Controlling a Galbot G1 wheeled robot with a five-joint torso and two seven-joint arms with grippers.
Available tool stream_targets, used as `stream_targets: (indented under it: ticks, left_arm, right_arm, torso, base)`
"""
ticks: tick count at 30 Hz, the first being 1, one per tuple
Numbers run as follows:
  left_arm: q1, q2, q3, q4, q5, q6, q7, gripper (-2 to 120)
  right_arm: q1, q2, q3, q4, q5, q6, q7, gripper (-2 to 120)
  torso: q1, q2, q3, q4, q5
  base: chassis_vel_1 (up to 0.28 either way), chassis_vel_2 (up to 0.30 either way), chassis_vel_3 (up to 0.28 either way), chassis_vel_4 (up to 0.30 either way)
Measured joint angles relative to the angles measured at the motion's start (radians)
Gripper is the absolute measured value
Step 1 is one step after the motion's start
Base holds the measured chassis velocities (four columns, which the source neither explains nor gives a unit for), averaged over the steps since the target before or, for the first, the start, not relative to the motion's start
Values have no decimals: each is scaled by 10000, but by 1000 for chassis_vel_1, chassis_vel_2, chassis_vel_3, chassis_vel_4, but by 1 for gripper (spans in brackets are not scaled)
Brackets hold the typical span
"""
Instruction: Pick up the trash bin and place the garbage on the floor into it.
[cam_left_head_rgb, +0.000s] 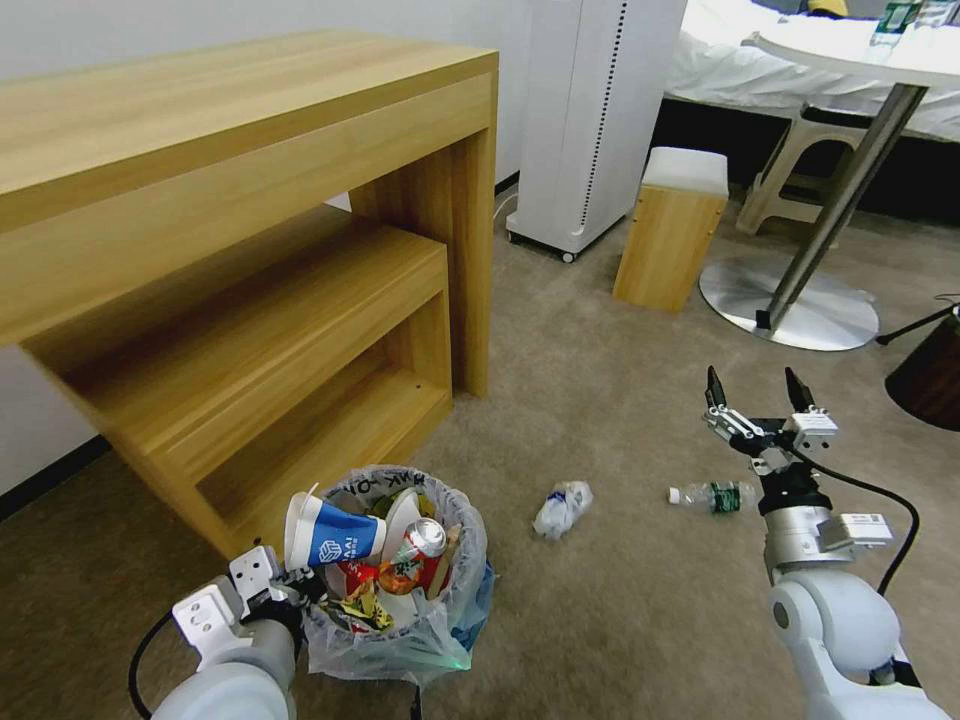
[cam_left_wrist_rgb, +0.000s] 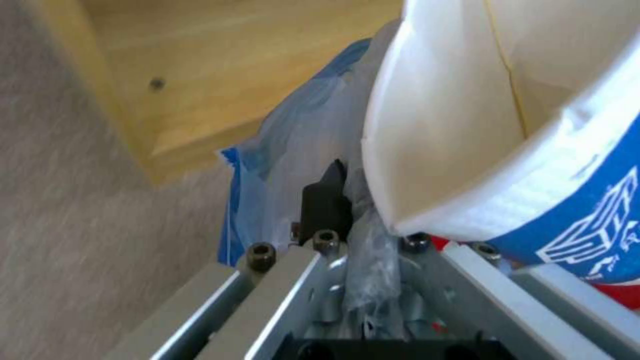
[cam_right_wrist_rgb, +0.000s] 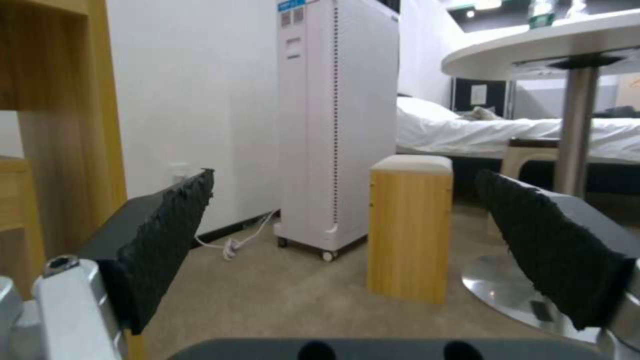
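Trash bin (cam_left_head_rgb: 400, 630), lined with a crinkly translucent bag, is brimming with a blue-white paper cup (cam_left_head_rgb: 335, 535), a crushed can (cam_left_head_rgb: 425, 540) and red wrappers beside the wooden table (cam_left_head_rgb: 250, 200). Left gripper (cam_left_head_rgb: 295, 590) is pinching its rim; the left wrist view is revealing bag plastic bunched between its jaws. On the beige carpet (cam_left_head_rgb: 600, 600), crumpled paper (cam_left_head_rgb: 562, 508) and a green-labelled bottle (cam_left_head_rgb: 715, 496) are lying apart. Right gripper (cam_left_head_rgb: 757, 390) is hovering above the bottle, jaws spread wide.
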Motion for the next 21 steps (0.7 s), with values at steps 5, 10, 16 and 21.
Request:
stream_targets:
  ticks: [5,10,16,21]
  left_arm:
    - [30,-12,10,-34,6,0,0,1]
    - [84,-12,4,-91,6,0,0,1]
    - [144,-10,12,-137,5,1,0,1]
    - [209,-8,29,-170,64,2,0,1]
  right_arm:
    - [-2,5,-176,-76,-37,119,38,100]
    - [-30,-13,-630,-256,-678,-175,348,100]
    - [-2,-146,-943,-583,-960,-1016,235,100]
    - [268,-853,-1803,-686,-6,-4342,685,100]
  torso:
    - [0,0,0,1,-4]
    - [2,-1,3,2,4]
    - [0,0,-3,0,4]
    - [1,0,-2,-1,1]
  base:
    - [-234,232,238,-240]
    - [-105,137,82,-92]
    - [39,-48,-35,47]
    - [4,-11,-5,9]
